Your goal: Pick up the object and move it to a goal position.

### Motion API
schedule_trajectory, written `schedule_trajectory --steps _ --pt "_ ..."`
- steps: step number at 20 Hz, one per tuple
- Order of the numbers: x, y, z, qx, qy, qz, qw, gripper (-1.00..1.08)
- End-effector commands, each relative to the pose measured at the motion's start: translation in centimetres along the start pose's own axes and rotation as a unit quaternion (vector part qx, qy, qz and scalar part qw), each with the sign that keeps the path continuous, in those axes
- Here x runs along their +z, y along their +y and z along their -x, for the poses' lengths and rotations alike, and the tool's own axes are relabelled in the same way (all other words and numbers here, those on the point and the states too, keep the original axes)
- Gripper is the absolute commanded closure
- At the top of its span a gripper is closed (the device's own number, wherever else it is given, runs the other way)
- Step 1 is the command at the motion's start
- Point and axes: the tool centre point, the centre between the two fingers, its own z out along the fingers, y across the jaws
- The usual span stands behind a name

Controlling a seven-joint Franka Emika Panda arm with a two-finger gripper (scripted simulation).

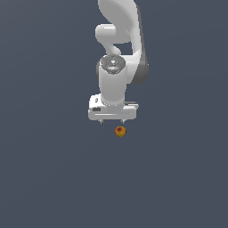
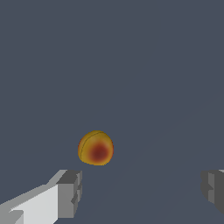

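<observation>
**Approach Phase: End Effector Above Ball**

Exterior view: the end effector (image 1: 112, 121) hovers just above the ball (image 1: 120, 131), not touching it.

Wrist view: fingers (image 2: 70, 192) spread wide, empty; the ball (image 2: 96, 148) sits off-centre, near one finger. Next: centre, descend, close.

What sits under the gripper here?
The small ball lies below the open gripper, ungrasped, on plain grey ground. Nothing else shows; the ball's underside is hidden.

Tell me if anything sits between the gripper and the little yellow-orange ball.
Nothing visible does. The small yellow-orange ball with red patches lies alone on the plain grey surface, just ahead of the open white gripper, whose grey fingertips stand apart with only bare surface before them.
</observation>
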Motion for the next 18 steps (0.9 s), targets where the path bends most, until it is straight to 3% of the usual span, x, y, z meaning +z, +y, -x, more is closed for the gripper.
schedule_trajectory --steps 1,18 --pt "0.0 0.0 0.0 0.000 0.000 0.000 1.0000 -0.92" --pt "-0.5 1.1 -0.3 -0.015 -0.003 0.006 0.9999 -0.92"
